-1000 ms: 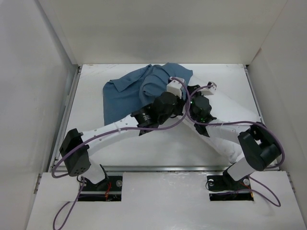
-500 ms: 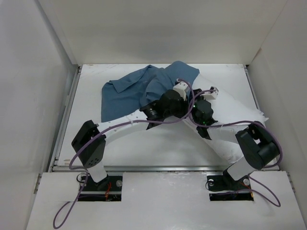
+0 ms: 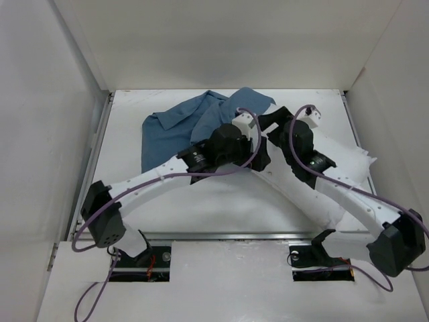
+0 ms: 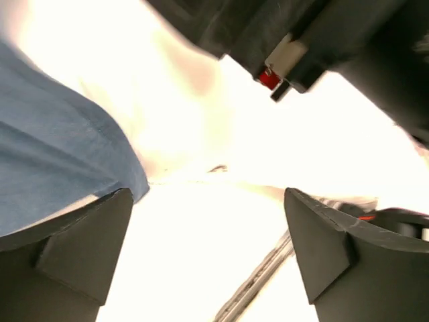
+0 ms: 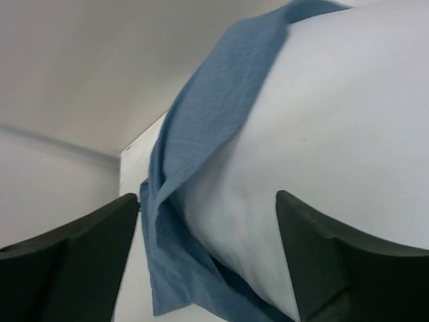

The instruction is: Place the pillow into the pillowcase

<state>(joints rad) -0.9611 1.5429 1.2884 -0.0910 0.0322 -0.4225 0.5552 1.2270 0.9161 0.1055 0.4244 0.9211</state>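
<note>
The slate-blue pillowcase (image 3: 175,129) lies crumpled at the back left of the table, one end drawn over the near end of the white pillow (image 3: 343,169), which stretches off to the right. In the right wrist view the pillowcase (image 5: 191,161) drapes over the pillow (image 5: 328,127), its edge hanging loose below. My right gripper (image 5: 206,198) is open in front of that edge and holds nothing. My left gripper (image 4: 208,201) is open too, with the pillowcase (image 4: 53,168) at its left finger and the bright pillow (image 4: 201,127) ahead. From above, both grippers (image 3: 263,155) (image 3: 270,123) sit close together at the pillow's covered end.
White walls (image 3: 74,100) enclose the table on the left, back and right. A metal rail (image 3: 221,236) runs along the table's near edge. The right arm's black wrist (image 4: 322,40) is close beside my left gripper.
Both grippers have gone from shut to open, letting go of the cloth. The right arm has stretched out, its elbow dropping to the near right; the left arm's elbow moved back to the left.
</note>
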